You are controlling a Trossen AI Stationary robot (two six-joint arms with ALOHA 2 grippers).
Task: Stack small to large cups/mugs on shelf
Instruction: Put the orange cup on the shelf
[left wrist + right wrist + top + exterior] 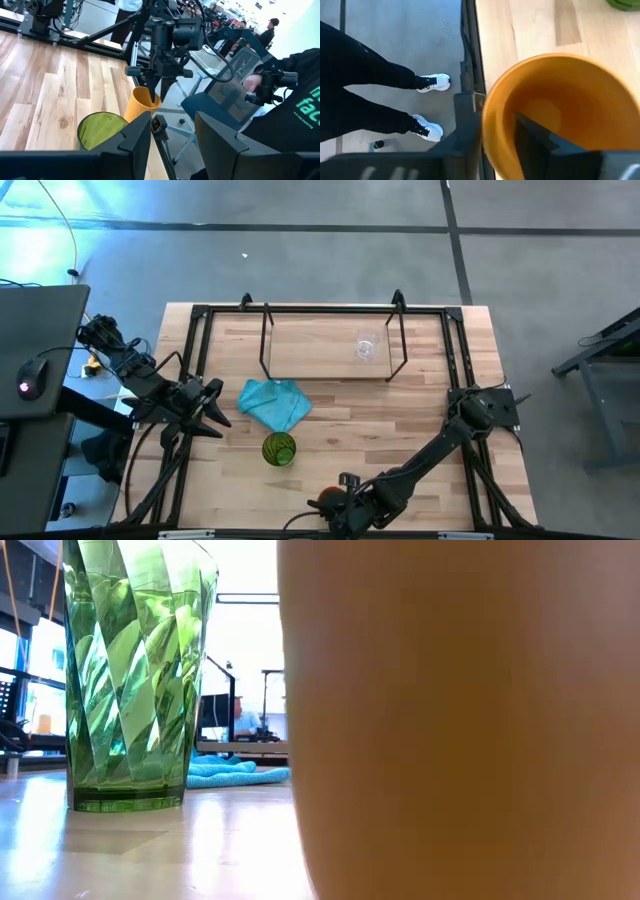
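Note:
The orange cup (324, 502) is at the table's near edge, right of the middle, with my right gripper (338, 506) closing on it. It fills the right of the low view (450, 720). The green cup (279, 449) stands upright on its base just left of it and farther in. The small clear cup (366, 347) stands on the shelf (300, 340) at the far side. My left gripper (215, 416) hangs open near the table's left edge, left of the teal cloth (275, 403), touching nothing. My right gripper (497, 122) is closing on the orange cup's rim (492, 107), one finger inside (535, 137) and one outside (465, 117). The fingers come from above, pointing down (156, 82). The cup leans a little; its base is hidden, so I cannot tell whether it rests on the table.
The teal cloth lies crumpled between the shelf and the green cup. A black frame (195, 360) runs along the table's edges. A person stands at the near edge: legs and white shoes (432, 82), a dark sleeve (295, 95). Bare wood lies right of the cloth.

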